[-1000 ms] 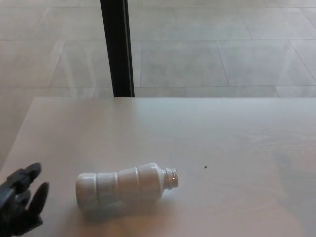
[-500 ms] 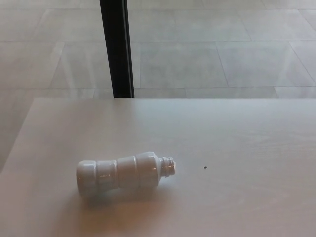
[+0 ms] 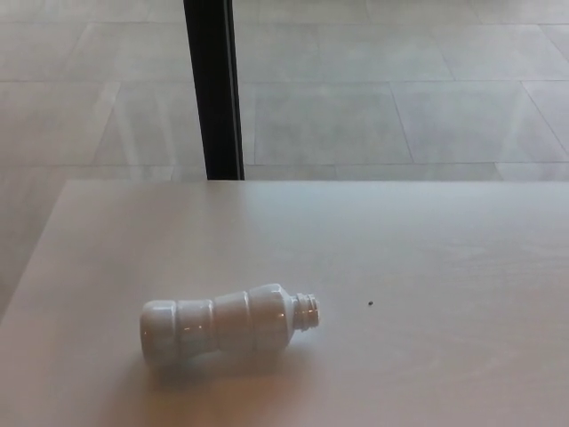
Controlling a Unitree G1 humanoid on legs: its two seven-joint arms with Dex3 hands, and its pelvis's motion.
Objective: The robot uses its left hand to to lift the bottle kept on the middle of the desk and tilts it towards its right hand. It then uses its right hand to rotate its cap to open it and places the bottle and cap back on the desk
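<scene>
The white plastic bottle (image 3: 224,322) lies on its side on the table (image 3: 427,258), uncapped neck pointing toward my right, base toward my left. Neither robot hand shows, so I cannot tell their state or which is nearer. No cap is visible.

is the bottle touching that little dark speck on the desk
Apart. The head view shows the bottle lying on its side, with bare desk between its open mouth and the speck.
</scene>
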